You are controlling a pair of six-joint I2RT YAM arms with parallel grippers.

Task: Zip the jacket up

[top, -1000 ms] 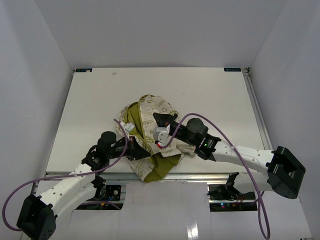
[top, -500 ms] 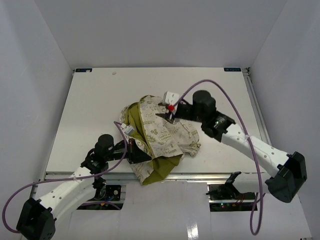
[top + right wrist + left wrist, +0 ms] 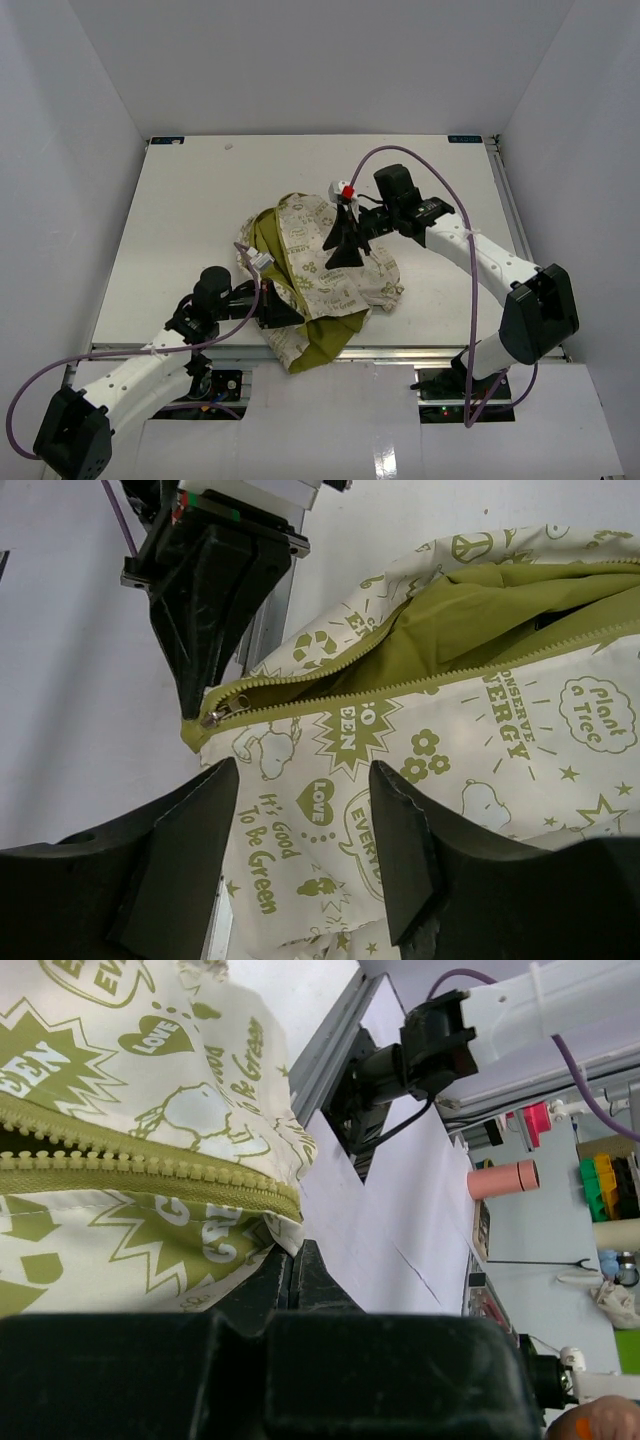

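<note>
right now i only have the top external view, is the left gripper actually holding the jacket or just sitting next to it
observer: holding it. In the left wrist view the left gripper is shut on the jacket hem, right beside the zipper's bottom end.
operator: where's the slider
observer: the right wrist view shows the zipper slider at that bottom end, close to the left gripper's tip. Beyond it the teeth are apart.
operator: does the right have it
observer: no, the right gripper is open over the fabric, with nothing between its fingers.
</note>
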